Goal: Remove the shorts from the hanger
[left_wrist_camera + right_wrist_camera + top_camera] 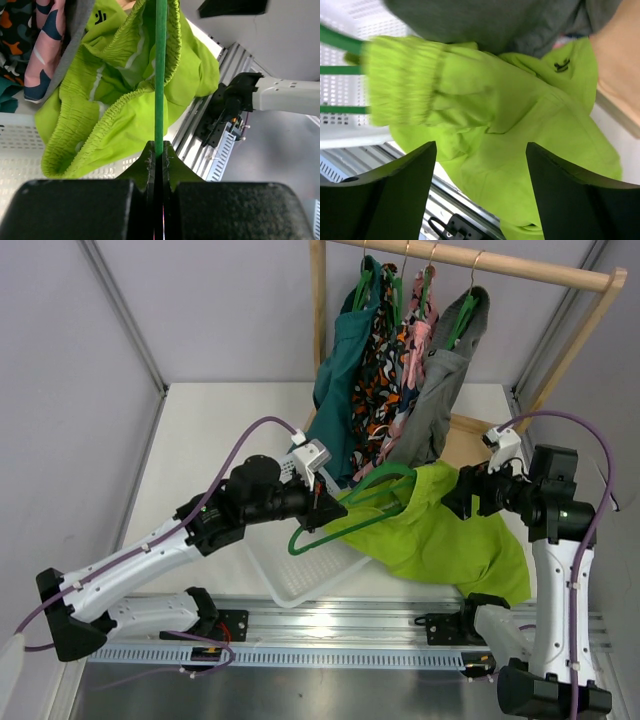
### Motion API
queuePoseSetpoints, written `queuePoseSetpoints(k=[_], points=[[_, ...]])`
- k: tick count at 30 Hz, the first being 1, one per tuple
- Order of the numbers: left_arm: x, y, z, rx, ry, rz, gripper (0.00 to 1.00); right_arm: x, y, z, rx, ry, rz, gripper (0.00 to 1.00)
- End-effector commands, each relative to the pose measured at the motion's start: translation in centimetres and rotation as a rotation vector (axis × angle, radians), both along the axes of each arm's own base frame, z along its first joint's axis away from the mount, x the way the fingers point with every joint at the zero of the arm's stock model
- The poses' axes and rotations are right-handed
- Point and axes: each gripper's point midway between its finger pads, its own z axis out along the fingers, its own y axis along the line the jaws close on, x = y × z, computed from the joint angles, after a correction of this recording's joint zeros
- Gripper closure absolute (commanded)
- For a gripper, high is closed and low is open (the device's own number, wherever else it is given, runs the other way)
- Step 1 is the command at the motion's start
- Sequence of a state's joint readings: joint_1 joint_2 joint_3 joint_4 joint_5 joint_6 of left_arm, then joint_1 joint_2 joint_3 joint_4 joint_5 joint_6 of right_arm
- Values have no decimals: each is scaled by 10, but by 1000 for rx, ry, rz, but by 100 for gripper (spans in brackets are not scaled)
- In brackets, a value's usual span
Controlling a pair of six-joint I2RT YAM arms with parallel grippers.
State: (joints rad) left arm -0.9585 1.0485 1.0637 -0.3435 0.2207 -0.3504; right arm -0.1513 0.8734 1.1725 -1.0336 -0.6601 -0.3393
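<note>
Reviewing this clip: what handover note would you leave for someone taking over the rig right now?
Left gripper: shut on the green hanger, holding it out above the white basket.
Right gripper: open, right at the lime shorts, not gripping them.
Shorts: waistband threaded on the hanger, the rest draped toward the right arm.
Done: the hanger appears to be off the wooden rail.
Left: close the right gripper on the shorts and settle them on the hanger.
</note>
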Motion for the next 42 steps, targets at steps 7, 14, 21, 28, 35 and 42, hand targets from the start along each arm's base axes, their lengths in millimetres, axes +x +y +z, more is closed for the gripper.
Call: queuePoseSetpoints(k=[7, 14, 21, 28, 35, 42], points=[[-9, -4, 63, -194, -78, -42, 100, 48, -17, -25, 55, 34, -173, 47], [-8, 7, 61, -161, -132, -26, 100, 53, -33, -13, 6, -30, -221, 100], [2, 62, 39, 118, -353, 29, 100, 41, -98, -14, -211, -65, -372, 100], [-8, 96, 65, 162, -510, 21, 100, 21, -90, -55, -255, 46, -196, 100], [-22, 91, 76, 117, -550, -66, 100, -1, -39, -25, -178, -55, 166, 28], [-13, 70, 66, 184, -565, -146, 100, -32, 14, 51, -151, -312, 505, 19]])
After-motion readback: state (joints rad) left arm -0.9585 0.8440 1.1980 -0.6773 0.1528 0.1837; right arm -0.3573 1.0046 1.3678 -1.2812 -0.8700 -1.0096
